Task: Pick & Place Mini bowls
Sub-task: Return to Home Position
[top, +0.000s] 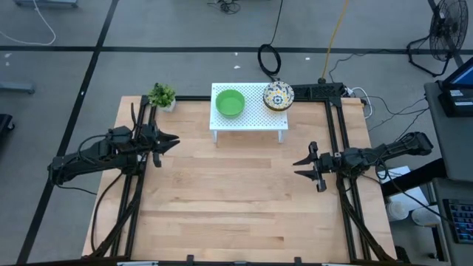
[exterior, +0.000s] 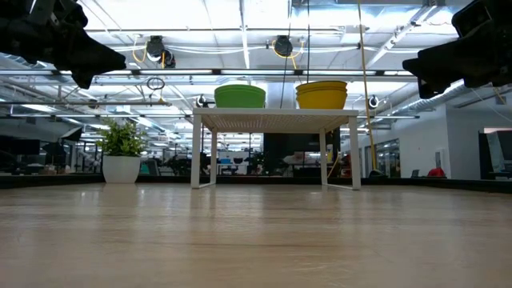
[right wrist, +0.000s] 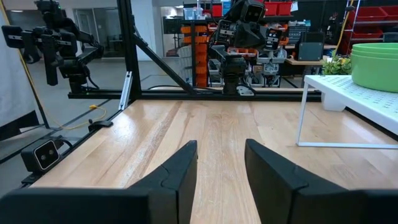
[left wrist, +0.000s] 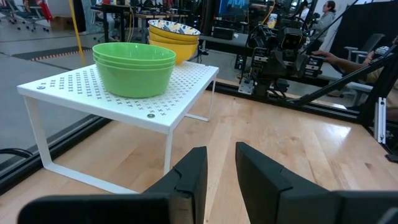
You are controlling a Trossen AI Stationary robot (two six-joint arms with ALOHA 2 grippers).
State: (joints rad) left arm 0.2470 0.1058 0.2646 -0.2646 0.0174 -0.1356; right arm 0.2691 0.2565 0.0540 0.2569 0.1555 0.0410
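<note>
Green bowls (top: 230, 103) and yellow bowls (top: 278, 96) sit nested in two stacks on the far rack (top: 251, 123), so the left hand (top: 171, 140) and right hand (top: 301, 165) hover released and empty at the desk's (top: 236, 210) sides.

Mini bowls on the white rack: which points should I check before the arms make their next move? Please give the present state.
1. Green bowls stacked on the white rack: ok.
2. Yellow bowls stacked beside them, apart: ok.
3. Three bowls in each stack: cannot tell.
4. Left arm away from rack, jaws open, empty: ok.
5. Right arm away from rack, jaws open, empty: ok.
6. No bowl left on the table: ok.
</note>
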